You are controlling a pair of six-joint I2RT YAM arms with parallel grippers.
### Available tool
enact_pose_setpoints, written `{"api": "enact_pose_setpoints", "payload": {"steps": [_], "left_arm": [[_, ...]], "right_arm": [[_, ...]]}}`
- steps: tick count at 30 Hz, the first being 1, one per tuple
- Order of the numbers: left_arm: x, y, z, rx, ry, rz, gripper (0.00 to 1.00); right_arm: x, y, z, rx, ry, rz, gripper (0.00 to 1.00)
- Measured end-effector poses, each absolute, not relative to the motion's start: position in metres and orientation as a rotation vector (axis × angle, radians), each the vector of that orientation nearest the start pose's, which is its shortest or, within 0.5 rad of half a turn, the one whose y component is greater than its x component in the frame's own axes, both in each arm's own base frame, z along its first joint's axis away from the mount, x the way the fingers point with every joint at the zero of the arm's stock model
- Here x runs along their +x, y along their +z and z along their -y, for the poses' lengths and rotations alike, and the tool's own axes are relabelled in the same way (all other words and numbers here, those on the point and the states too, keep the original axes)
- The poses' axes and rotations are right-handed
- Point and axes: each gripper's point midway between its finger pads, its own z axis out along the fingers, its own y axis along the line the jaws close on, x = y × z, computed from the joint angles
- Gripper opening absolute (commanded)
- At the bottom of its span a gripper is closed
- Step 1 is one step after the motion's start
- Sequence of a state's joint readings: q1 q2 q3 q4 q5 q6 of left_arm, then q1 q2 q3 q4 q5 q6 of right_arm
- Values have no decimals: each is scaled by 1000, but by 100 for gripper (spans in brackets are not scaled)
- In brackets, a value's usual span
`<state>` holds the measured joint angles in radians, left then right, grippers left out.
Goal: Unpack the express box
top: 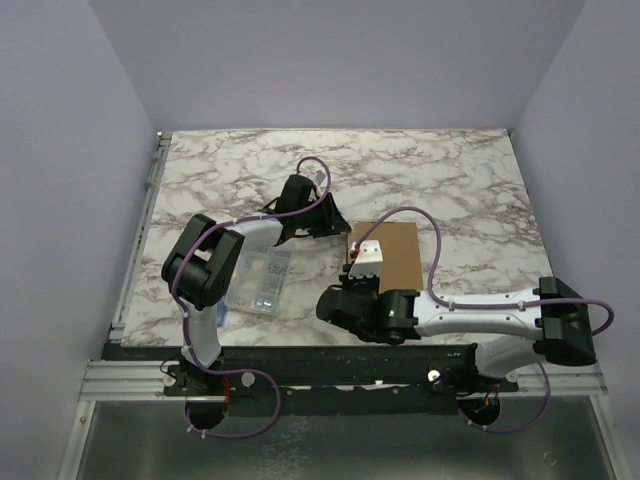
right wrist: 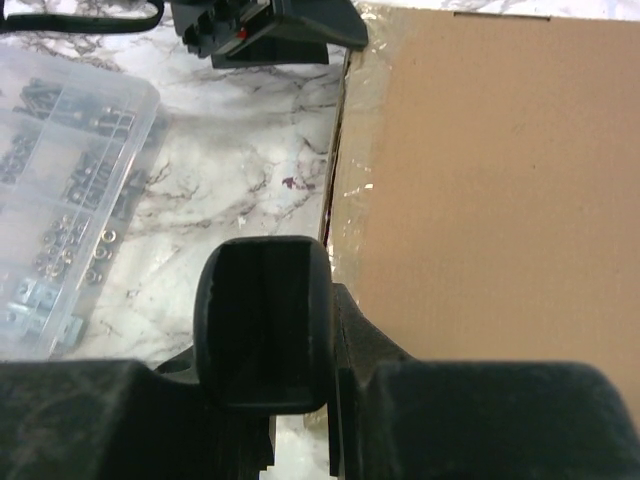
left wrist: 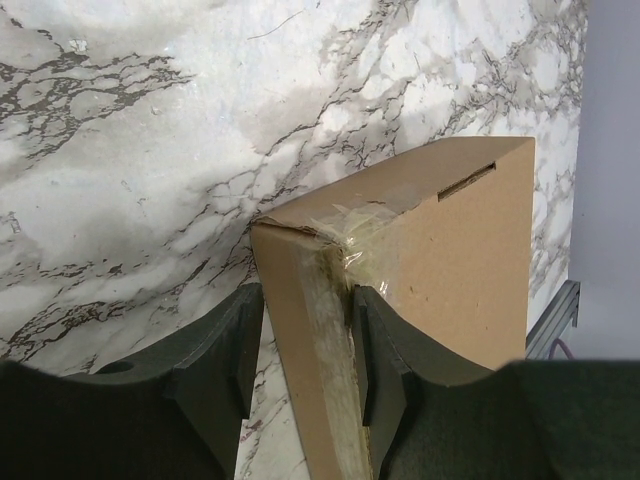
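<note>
The express box [top: 392, 255], a flat brown cardboard mailer with its lid down, lies right of the table's middle. My left gripper [top: 333, 228] is at its far-left corner. In the left wrist view that taped corner [left wrist: 310, 270] stands between the fingers [left wrist: 380, 350], and the gripper [left wrist: 307, 300] is shut on the box's side edge. My right gripper [top: 350, 275] is at the box's near-left edge. In the right wrist view the gripper [right wrist: 332, 290] is pinched shut on a black tool at the taped left edge of the box [right wrist: 500, 180].
A clear plastic organizer case [top: 262, 278] of small parts lies left of the box, also visible in the right wrist view as the case [right wrist: 70, 200]. Purple walls enclose the marble table [top: 420, 170]. A metal rail [top: 135, 240] runs along the left edge.
</note>
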<state>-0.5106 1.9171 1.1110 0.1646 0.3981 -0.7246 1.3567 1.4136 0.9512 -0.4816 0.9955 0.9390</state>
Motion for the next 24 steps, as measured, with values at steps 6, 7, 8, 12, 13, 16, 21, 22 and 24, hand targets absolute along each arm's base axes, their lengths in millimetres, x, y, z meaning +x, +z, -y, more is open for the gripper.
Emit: {"api": "enact_pose_setpoints", "payload": {"steps": [6,7,8,12,13,16,21,22,24], "left_arm": [[377,67,319,-14,-1083,-2388,45],[377,67,319,-14,-1083,-2388,45],[378,67,319,-14,-1083,-2387,45],[378,67,319,-14,-1083,-2387,45],[378,67,319,-14,-1083,-2387,45],[378,67,319,-13,-1083,-2386,45],[379,67,319,-12,-1083,-2386,44],[379,67,319,-11,-1083,-2385,45],[379,67,320,-10,-1083,-2385,46]], "right_arm": [[172,146,-286,-84,141,-2035,0],[169,147,-287,-85,139,-2035,0],[166,147,-286,-83,129,-2036,0],[159,146,-286,-79,132,-2034,0],[157,146,-286,-77,134,-2034,0],[151,145,-286,-79,134,-2032,0],[144,145,-285,-90,112,-2028,0],[145,146,-285,-87,108,-2024,0],[146,148,-282,-84,96,-2013,1]]}}
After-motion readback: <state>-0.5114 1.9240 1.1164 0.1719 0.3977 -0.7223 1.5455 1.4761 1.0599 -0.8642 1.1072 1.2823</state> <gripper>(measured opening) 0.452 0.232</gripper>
